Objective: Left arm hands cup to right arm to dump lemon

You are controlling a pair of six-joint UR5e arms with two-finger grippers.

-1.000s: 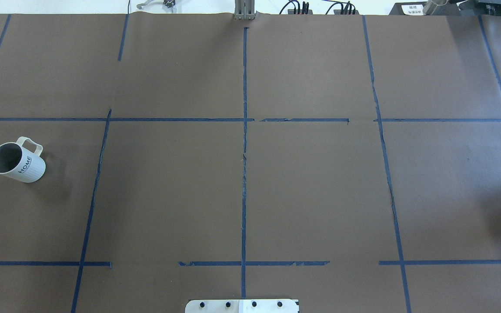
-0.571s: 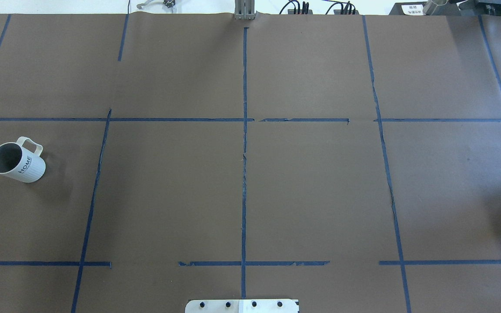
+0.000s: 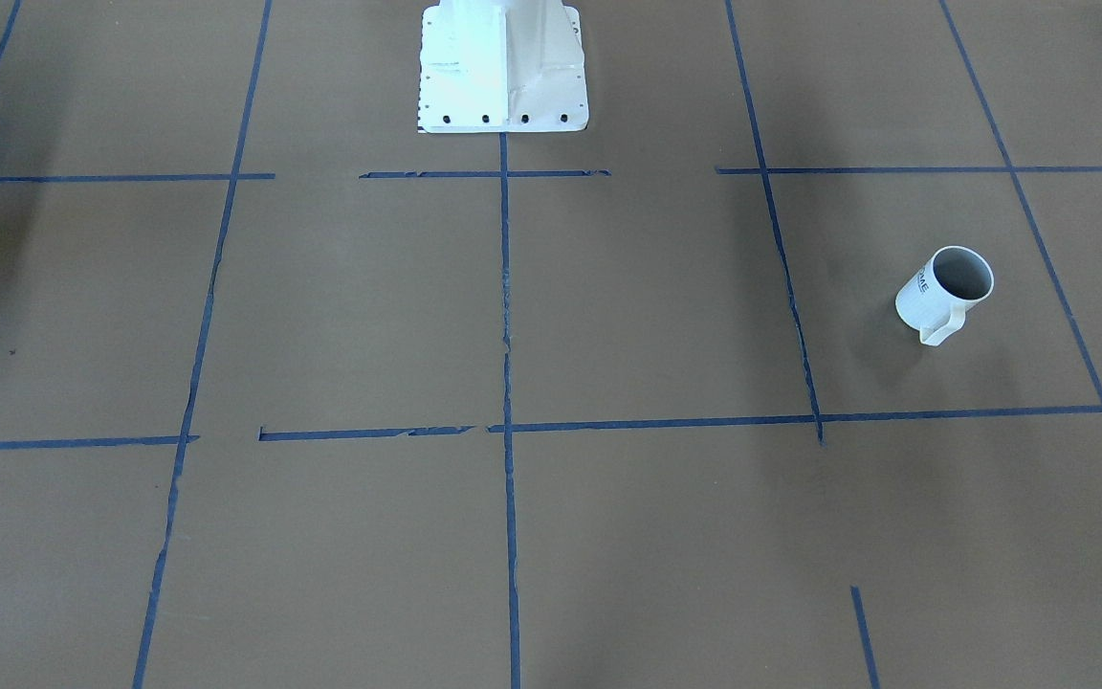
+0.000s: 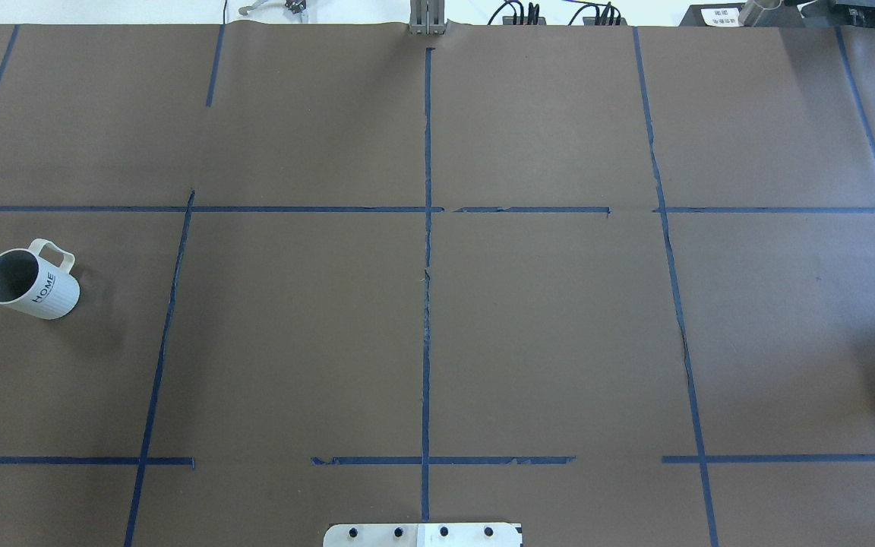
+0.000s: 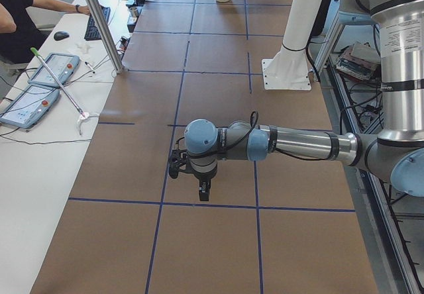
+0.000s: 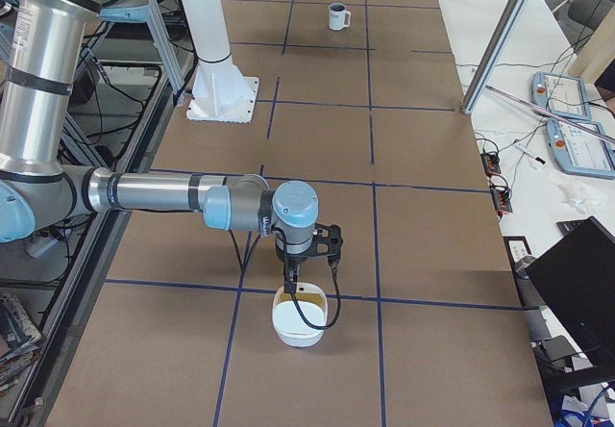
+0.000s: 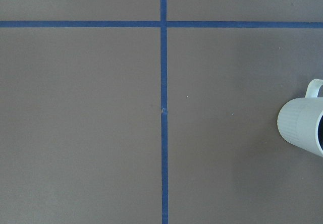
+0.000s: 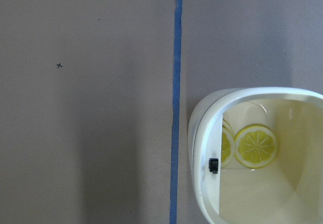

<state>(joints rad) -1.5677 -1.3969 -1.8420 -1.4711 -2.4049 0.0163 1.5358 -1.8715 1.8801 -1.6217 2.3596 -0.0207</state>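
The white cup (image 4: 30,279) with "HOME" on its side stands alone at the table's left end, its grey inside showing nothing; it is also the cup (image 3: 945,290), the far cup (image 6: 337,16) and the cup (image 7: 303,128) at the left wrist view's right edge. A yellow lemon (image 8: 257,146) slice lies in a white bowl (image 8: 202,133). My left gripper (image 5: 204,191) hangs low over the table; I cannot tell whether it is open or shut. My right gripper (image 6: 290,288) hovers just above the bowl (image 6: 301,321); its state I cannot tell either.
The robot's white base (image 3: 503,67) stands at the table's near middle edge. Blue tape lines divide the brown table (image 4: 544,327). A side table with tablets (image 5: 40,89) and a seated person (image 5: 16,16) lies beyond the far edge.
The shadow at the overhead view's right edge has drawn back toward that edge. The cup has not moved.
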